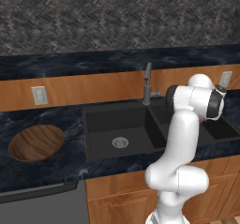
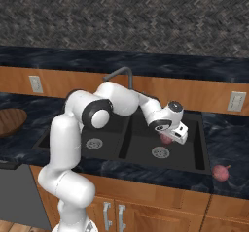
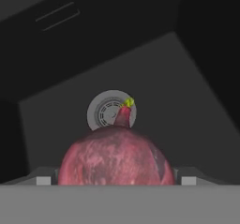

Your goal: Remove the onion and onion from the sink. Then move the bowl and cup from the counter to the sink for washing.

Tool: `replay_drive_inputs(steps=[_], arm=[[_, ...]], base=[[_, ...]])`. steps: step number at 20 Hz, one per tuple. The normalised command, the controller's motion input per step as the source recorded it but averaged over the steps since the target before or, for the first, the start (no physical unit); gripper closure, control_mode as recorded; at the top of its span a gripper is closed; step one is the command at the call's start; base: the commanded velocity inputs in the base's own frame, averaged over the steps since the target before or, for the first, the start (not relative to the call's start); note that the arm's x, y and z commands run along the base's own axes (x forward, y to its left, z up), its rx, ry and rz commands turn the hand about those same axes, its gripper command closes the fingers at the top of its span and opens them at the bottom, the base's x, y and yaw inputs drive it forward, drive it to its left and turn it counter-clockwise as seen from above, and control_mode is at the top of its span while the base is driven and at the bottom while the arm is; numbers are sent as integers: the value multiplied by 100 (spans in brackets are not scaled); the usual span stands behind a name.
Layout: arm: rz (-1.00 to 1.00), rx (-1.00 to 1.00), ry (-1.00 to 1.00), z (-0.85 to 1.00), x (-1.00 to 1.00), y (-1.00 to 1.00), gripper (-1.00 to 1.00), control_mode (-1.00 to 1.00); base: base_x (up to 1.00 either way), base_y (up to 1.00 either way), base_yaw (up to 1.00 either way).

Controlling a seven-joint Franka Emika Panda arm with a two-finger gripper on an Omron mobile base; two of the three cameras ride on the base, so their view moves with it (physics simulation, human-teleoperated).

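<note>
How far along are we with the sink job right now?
One onion already lies on the counter right of the sink. The second onion sits between the open tool's fingers above the right basin's drain; whether it is gripped is unclear. Still left: the wooden bowl waits on the counter, and the cup too.

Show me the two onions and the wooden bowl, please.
Onion on counter (image 2: 221,172), right base view, middle of its red skin.
Onion in sink (image 3: 115,157), hand view, its rounded front.
Bowl (image 1: 36,142), left base view, its wooden inside.
</note>
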Motion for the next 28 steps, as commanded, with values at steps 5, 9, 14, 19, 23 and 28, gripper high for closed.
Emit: replay_drive_inputs(steps=[5, 9, 14, 19, 23, 28], arm=[[0, -1, 0, 31, -13, -15, 100, -100], [0, -3, 2, 29, -10, -16, 100, -100], [0, -4, 4, 24, -14, -24, 100, -100], [0, -10, 0, 22, -15, -24, 100, -100], [0, -4, 0, 23, -24, -34, 100, -100], [0, -9, 1, 17, -13, -22, 100, -100]], base=[[0, 0, 0], [0, 0, 0], [0, 0, 0], [0, 0, 0], [0, 0, 0], [0, 0, 0]])
